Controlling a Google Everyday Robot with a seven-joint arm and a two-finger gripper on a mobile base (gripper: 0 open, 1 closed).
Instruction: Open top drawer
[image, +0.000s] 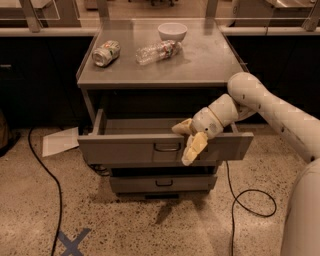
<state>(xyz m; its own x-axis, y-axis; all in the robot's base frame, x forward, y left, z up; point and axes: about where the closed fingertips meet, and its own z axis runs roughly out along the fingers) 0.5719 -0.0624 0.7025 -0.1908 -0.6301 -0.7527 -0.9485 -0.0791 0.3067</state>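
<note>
Grey metal cabinet (91, 106) fills the middle, its surface (205, 65) carrying a can (105, 53), a bottle (157, 51) and a bowl (172, 31). Beneath it the top drawer (125, 150) stands well out from the frame, long axis left to right, so the task looks nearly done. A white arm (270, 105) reaches in from the right. Its end effector (188, 139) sits at the drawer front's upper edge, just right of the handle (167, 147), fingers apart: one over the rim, one down the face. Any further pull runs toward the camera.

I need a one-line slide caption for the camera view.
Top drawer pulled out of the grey cabinet, end effector at its front edge beside the handle.
</note>
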